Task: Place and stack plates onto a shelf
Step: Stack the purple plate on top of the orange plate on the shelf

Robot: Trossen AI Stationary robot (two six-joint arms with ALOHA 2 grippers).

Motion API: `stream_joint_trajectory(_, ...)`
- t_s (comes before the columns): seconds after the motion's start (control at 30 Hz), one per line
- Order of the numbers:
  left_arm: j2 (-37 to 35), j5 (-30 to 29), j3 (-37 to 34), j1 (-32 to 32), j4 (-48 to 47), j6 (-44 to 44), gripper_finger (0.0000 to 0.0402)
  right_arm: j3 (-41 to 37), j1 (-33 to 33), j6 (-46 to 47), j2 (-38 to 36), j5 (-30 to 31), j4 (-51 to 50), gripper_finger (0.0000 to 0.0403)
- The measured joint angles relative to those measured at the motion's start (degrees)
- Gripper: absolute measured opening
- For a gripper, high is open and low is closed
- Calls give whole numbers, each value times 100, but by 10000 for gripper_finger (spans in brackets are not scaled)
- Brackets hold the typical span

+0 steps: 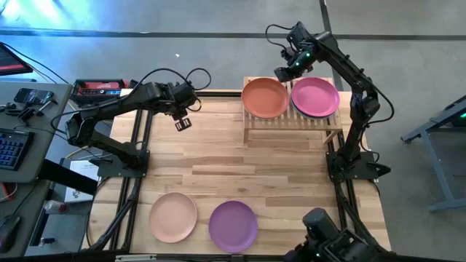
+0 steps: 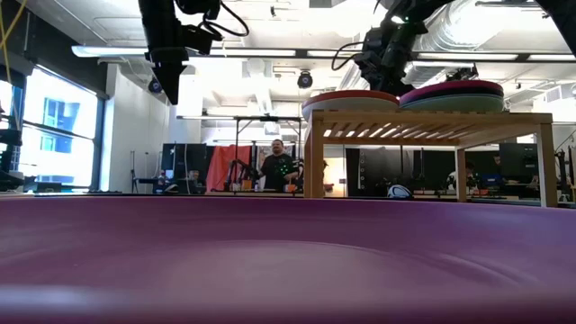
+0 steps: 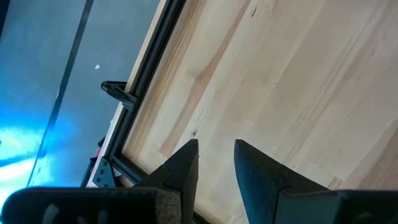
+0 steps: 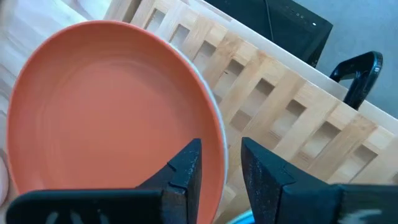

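Purple plate (image 1: 233, 225) is seen nearest the low camera, its rim filling the bottom of that view; it lies on the table (image 1: 218, 156) near the front edge, with the peach plate (image 1: 173, 217) just beside it toward the left side. Both lie flat and apart from the shelf (image 1: 291, 122), which stands at the far right corner of the table.

Two stacks are carried on the shelf — an orange-red plate (image 1: 265, 97) tops the left one and a magenta plate (image 1: 314, 97) the right one. In the low view other plates can be made out under each top plate, though their colours cannot be told with certainty.

The right gripper (image 1: 289, 70) is held above the far edge of the shelf, over the gap between the two stacks. In its wrist view its fingers (image 4: 183, 171) stand a little apart with nothing between them, above the rim of the orange-red plate.

The left gripper (image 1: 183, 124) hangs over the bare tabletop near the far left — its fingers (image 3: 183, 165) are parted and empty.

A person (image 2: 276, 167) is seen in the room beyond the table.
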Motion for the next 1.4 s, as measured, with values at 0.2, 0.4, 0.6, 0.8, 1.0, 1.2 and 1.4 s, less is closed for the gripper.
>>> stream_joint_trajectory(0.2, 0, 214, 0, 0, -3, -17, 92, 0, 132, -7, -169, -18, 153, 90)
stream_joint_trajectory(0.4, 2, 483, 0, 0, -4, -12, 92, 0, 356, 89, -449, 10, 236, 90)
stream_joint_trajectory(0.6, 2, 622, 0, 0, -7, -45, 92, 0, 859, 160, -670, 6, 211, 90)
stream_joint_trajectory(0.8, 2, 802, 0, -2, -71, -440, 92, 0, 1676, 368, -707, 22, 155, 90)
stream_joint_trajectory(1.0, 2, 986, 0, -2, -564, -766, 92, 0, 2618, 930, -710, 305, -112, 90)
stream_joint_trajectory(1.2, 2, 1054, 0, -2, -752, -763, 92, 0, 3644, 1780, -710, 1031, -481, 90)
stream_joint_trajectory(1.4, 2, 1141, 0, -2, -808, -830, 92, 0, 4574, 2844, -710, 1518, -560, 90)
